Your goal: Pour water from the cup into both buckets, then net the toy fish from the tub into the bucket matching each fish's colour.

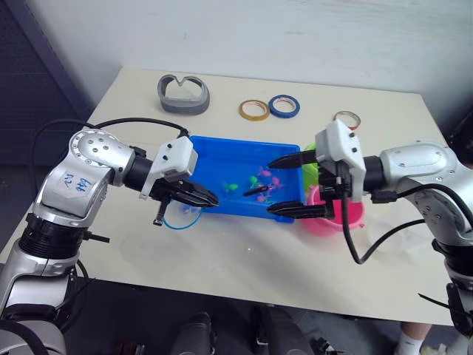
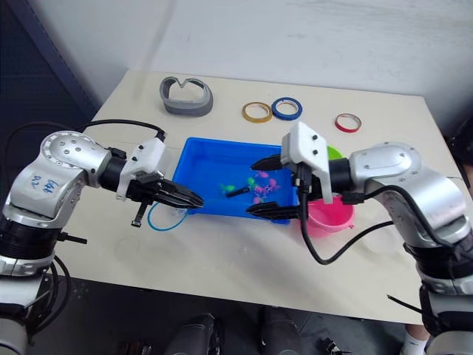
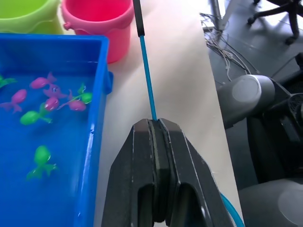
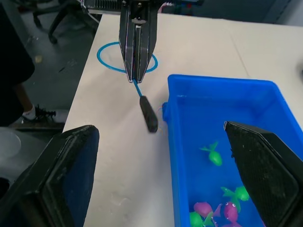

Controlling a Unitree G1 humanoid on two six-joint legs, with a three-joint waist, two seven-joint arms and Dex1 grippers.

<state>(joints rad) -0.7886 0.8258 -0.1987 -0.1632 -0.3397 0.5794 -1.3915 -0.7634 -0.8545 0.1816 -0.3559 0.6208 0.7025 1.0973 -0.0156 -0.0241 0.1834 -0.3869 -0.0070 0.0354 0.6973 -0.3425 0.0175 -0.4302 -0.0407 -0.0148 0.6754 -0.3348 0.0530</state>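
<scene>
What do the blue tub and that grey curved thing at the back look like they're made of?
The tub looks like moulded plastic: glossy, evenly bright blue, with a rolled rim. The grey curved thing at the table's far edge looks matte and soft-edged, perhaps rubber or foam; its material stays uncertain.

Green bucket (image 1: 310,157): you saw only a sliver, the right gripper (image 1: 290,186) covered the rest.
Pink bucket (image 1: 347,216): its near wall was partly masked by that gripper and cable.
Net (image 2: 164,217): the left gripper (image 2: 186,198) hid part of its stem.
Toy fish (image 1: 260,180): small, but clear enough for you to pick out one by one.
</scene>
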